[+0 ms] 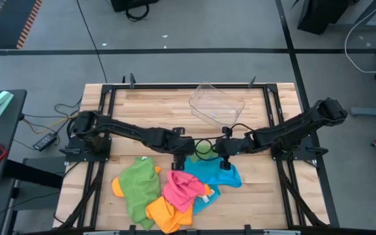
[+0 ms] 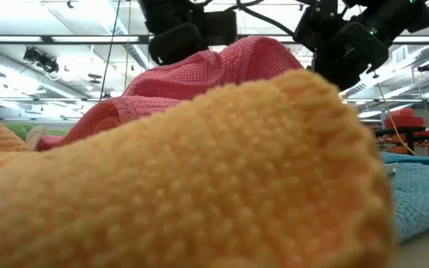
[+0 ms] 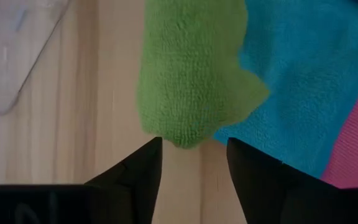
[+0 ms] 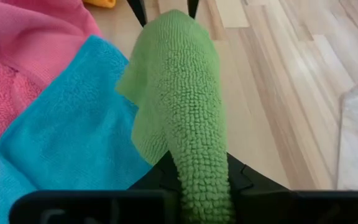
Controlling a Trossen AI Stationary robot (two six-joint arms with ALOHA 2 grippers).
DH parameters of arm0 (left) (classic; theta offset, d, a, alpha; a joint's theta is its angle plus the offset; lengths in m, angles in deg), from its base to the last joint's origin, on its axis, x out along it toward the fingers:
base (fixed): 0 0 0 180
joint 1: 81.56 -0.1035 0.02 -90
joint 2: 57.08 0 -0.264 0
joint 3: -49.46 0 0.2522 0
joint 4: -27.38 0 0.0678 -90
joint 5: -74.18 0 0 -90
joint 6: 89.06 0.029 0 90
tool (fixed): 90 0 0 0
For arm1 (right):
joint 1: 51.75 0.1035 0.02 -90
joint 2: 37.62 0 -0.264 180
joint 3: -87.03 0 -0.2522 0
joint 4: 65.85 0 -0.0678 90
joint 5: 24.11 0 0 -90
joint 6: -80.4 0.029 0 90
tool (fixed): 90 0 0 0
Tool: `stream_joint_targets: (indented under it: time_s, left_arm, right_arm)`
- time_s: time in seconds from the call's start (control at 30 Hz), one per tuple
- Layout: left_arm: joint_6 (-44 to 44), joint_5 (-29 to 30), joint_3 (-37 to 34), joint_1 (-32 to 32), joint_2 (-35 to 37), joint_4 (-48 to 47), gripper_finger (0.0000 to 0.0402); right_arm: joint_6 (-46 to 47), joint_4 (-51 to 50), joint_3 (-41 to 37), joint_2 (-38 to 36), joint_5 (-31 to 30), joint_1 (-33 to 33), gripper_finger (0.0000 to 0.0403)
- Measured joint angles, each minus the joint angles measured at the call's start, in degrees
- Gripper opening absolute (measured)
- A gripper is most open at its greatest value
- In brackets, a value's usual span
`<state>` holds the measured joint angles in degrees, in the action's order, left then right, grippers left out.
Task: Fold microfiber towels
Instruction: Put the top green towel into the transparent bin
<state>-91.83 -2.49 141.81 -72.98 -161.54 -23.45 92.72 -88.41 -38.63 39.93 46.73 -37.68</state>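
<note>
A green microfiber towel [image 1: 204,149], bunched into a narrow strip, stretches between my two grippers at the table's middle. My right gripper [image 1: 222,156] is shut on one end of it. My left gripper [image 3: 194,155] stands open just short of the strip's other end [image 3: 188,124], with nothing between its fingers. Under the strip lies a sky blue towel [image 1: 215,173]. Toward the near edge, a pink towel [image 1: 185,186], a second green towel [image 1: 139,189] and orange towels [image 1: 165,212] lie in a crumpled heap. My right gripper pinches the bunched end of the green towel [image 4: 201,180] between its two fingers, several layers gathered together. The fingers slant down from the table's right side and lie along the strip. The strip runs away from them over the blue towel's edge [image 4: 135,124] toward my left gripper.
A clear plastic tray [image 1: 217,104] sits on the far half of the wooden table [image 1: 155,104], right of middle. In the low view an orange towel [image 2: 185,179] fills the foreground and hides most of the table. Bare wood lies at the lower right.
</note>
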Motion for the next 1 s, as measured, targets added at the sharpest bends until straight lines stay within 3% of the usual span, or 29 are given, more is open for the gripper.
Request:
stream_joint_targets:
  time_s: [0.27, 0.6, 1.0]
  left_arm:
    - [-1.57, -0.01, -8.31, 0.04, 6.68, 6.34, 0.0228]
    - [-3.64, -0.03, -20.11, 0.06, 11.65, 16.47, 0.0211]
    - [-5.69, -0.70, -25.88, 0.35, 14.05, 23.46, 0.0210]
  right_arm:
    - [0.91, -7.49, 4.52, -0.02, 0.20, 0.00, 0.0055]
    - [0.56, -15.23, 10.21, -0.06, 0.20, 0.00, 0.0055]
    - [0.07, -18.49, 12.33, -0.06, 0.20, -0.04, 0.0055]
